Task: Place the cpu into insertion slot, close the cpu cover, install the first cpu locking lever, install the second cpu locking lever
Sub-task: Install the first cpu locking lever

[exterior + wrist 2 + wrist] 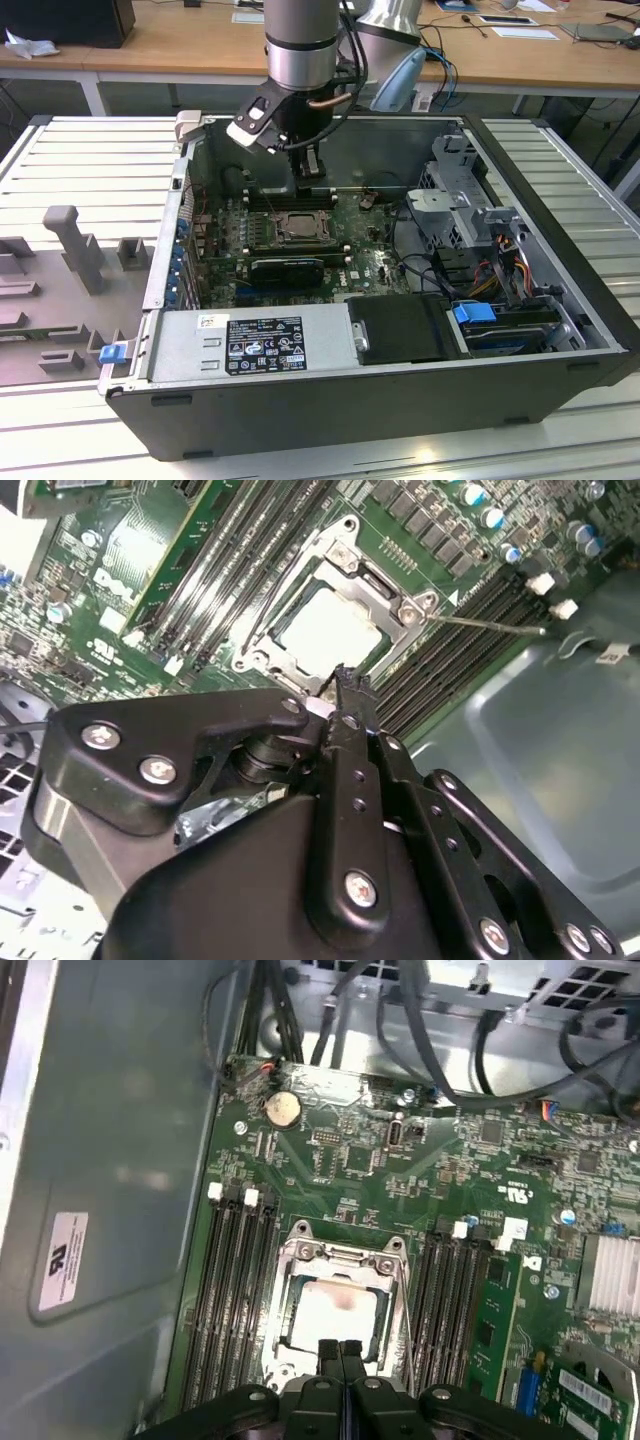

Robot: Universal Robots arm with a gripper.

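The cpu [335, 1310] lies flat in the insertion slot [258, 660], with its pale metal face turned up. In both wrist views the cpu cover [340, 1256] is folded down on it, and the chip [330, 630] shows through the square window of the frame. In the second wrist view a thin metal rod [490, 624] stands out from one corner of the slot and reaches over the long black memory slots [455, 655]. I cannot tell if this rod is latched or free.

The claw [340, 1350] is clenched. Its two black fingertips are pressed together and there is nothing between them. They hang above the cover and the chip with a clear gap; they do not touch the metal. In the exterior view the claw [309, 195] points straight down at the slot, at the end of the grey arm [300, 40].

More memory slots [235, 1290] run along both sides of the slot on the green circuit board [400, 1175], and a round coin battery [282, 1108] sits farther away on this board. The board lies inside an open computer case [400, 400]. In the exterior view a long black card [288, 268] lies just beside the slot, on the near side. The case rests on a ribbed metal worktop [90, 150], with grey blocks [75, 245] on the exterior view's left.
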